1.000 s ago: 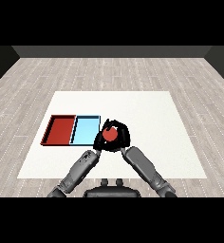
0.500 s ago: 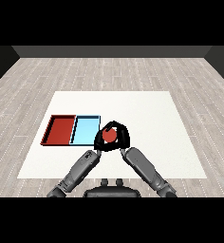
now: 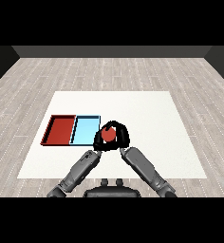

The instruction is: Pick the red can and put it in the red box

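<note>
The right robot hand (image 3: 121, 137) curls around the small red cylindrical can (image 3: 108, 135), holding it just right of the light blue tray (image 3: 85, 130), above the white worktop (image 3: 147, 114). The left robot hand's (image 3: 98, 144) fingers curl around the can's left side.

White table (image 3: 147, 109), grey plank floor (image 3: 109, 71), dark wall (image 3: 112, 51)

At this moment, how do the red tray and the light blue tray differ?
The red tray lies at the far left, well away from the red can; the light blue tray sits between them, its right edge partly hidden by the left hand. Both are shallow, rectangular, side by side and hold nothing.
</note>
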You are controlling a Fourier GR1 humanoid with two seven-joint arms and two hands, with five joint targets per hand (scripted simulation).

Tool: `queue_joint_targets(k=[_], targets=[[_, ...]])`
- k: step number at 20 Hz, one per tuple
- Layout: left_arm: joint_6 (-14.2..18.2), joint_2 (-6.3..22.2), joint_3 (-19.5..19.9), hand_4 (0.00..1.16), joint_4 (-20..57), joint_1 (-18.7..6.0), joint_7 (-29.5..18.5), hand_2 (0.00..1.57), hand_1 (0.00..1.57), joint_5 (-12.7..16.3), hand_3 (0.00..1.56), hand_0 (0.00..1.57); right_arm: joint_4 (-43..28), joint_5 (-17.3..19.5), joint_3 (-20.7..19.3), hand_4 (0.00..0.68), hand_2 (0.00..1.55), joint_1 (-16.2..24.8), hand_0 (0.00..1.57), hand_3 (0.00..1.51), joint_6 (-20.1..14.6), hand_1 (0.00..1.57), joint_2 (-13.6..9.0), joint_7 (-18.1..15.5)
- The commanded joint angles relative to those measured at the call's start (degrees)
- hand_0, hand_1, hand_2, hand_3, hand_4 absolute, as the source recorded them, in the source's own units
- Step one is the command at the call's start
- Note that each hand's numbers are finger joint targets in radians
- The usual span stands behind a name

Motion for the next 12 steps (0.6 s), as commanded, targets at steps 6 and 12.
queue_joint_targets(k=[6,12], targets=[[-3.2,0.0,4.5,1.15,-1.9,0.2,-1.9,1.57,1.57,-1.4,1.51,1.57,-1.0,7.0,-0.7,0.000,0.00,1.2,0.00,0.00,1.5,0.00,0.1,8.3],[-1.3,-0.7,2.3,1.14,0.5,1.3,-4.7,1.57,1.57,0.4,1.50,1.57,-1.1,6.4,-6.1,0.000,0.00,0.6,0.00,0.00,5.1,0.00,-1.0,9.9]])
